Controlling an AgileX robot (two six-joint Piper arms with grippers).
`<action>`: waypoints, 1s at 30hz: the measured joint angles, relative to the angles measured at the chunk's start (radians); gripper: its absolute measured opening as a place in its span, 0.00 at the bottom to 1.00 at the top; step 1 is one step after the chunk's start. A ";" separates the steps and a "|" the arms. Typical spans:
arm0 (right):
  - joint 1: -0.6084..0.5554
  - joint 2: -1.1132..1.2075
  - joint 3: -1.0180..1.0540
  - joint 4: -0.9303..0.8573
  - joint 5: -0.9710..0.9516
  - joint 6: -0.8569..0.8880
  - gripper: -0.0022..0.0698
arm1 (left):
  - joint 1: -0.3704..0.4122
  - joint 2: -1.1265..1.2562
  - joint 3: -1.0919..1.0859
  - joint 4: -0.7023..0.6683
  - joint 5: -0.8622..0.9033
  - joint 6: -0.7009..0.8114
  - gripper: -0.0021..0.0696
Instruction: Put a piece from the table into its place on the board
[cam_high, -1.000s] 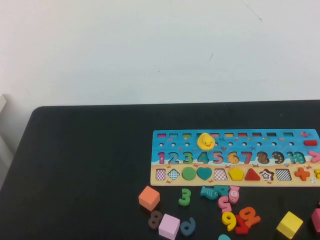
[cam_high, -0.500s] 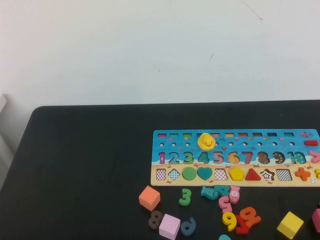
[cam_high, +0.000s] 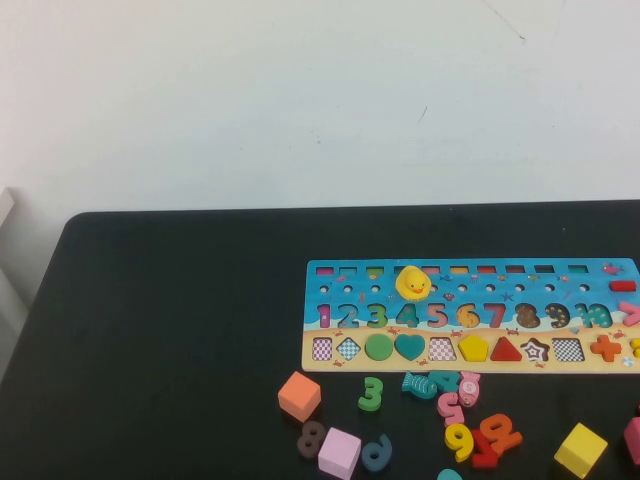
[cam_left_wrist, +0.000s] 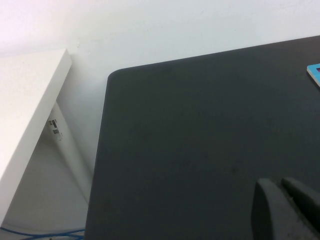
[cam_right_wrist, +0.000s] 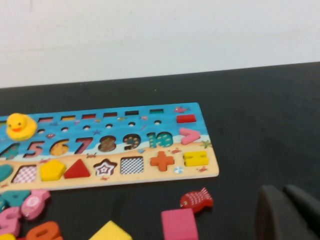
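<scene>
High view: the board (cam_high: 470, 316) lies on the black counter (cam_high: 170, 330), right of centre, long side across. A yellow duck (cam_high: 412, 283) sits on its upper row. In the lower row the green circle (cam_high: 378, 347), teal heart (cam_high: 408, 346), yellow pentagon (cam_high: 472, 347) and red triangle (cam_high: 505, 350) are seated; several checkered slots are open.

Loose pieces lie on the counter just in front of the board: orange cube (cam_high: 298, 395), green 3 (cam_high: 371, 393), brown 8 (cam_high: 310, 438), pink cube (cam_high: 339, 452), blue 6 (cam_high: 376, 452), teal fish (cam_high: 420, 384), yellow 9 (cam_high: 458, 441), yellow cube (cam_high: 580, 449). None touches the board.

Right wrist view: right gripper (cam_right_wrist: 290, 212) hovers above the counter beside the board's right end, near a red fish (cam_right_wrist: 196, 199) and a magenta block (cam_right_wrist: 179, 224). Its fingers sit close together, holding nothing.

Left wrist view: left gripper (cam_left_wrist: 287, 207) is over bare counter near the left edge, well apart from the pieces; only a corner of the board shows. Fingers also close together, nothing between them.

Against the earlier frames: only the right gripper has moved. Every piece and the board are in the same place; neither arm enters the high view.
</scene>
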 joint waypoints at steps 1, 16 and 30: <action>0.009 0.000 0.000 -0.001 0.005 0.005 0.06 | 0.000 0.000 0.000 0.000 0.000 0.000 0.03; 0.044 0.000 -0.006 0.028 0.051 -0.020 0.06 | 0.000 0.000 0.000 0.000 0.000 0.000 0.03; 0.044 0.000 -0.006 0.028 0.051 -0.023 0.06 | 0.000 0.000 0.000 0.000 0.000 0.000 0.03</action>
